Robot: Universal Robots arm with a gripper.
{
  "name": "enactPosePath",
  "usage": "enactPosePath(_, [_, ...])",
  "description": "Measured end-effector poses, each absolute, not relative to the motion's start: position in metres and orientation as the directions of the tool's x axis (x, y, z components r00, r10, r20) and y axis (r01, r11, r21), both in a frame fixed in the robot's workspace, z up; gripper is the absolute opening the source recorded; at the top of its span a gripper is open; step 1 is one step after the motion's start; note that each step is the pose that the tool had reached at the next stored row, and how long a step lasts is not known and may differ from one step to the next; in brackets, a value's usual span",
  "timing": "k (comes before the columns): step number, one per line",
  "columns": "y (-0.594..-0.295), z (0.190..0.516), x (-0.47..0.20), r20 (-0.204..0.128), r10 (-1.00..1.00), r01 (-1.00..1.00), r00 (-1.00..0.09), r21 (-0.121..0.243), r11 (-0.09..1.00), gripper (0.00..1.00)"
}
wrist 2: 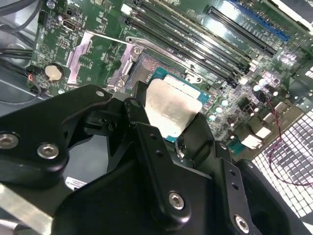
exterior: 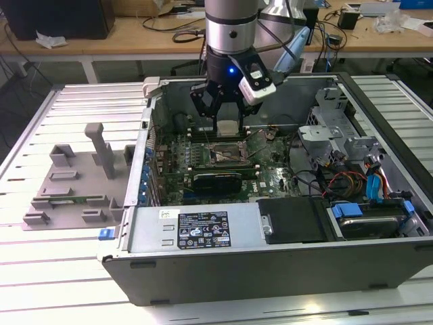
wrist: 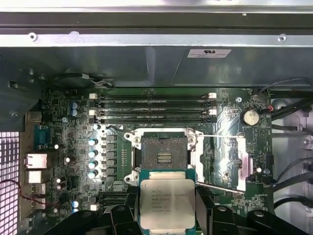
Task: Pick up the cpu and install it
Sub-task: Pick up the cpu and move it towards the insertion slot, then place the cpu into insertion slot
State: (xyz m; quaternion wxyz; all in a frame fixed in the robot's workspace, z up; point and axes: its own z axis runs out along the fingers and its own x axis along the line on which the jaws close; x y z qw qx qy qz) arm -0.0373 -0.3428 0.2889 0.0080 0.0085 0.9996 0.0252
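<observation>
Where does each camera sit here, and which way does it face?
Exterior view: off the arm, raised, looking down into the open computer case; shows the arm and end effector.
First wrist view: on the arm, facing straight down at the motherboard and open socket; the end effector grips the cpu.
Second wrist view: on the arm, looking slantwise past the end effector's fingers at the motherboard.
Shared: all three show the cpu and socket.
</observation>
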Motion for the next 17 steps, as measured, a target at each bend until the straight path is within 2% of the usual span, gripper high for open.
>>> enactPosePath(17, [-0.3408, 0.2857, -0.0371, -0.016, 0.017, 0.017, -1.000, 0.050, 0.999, 0.55])
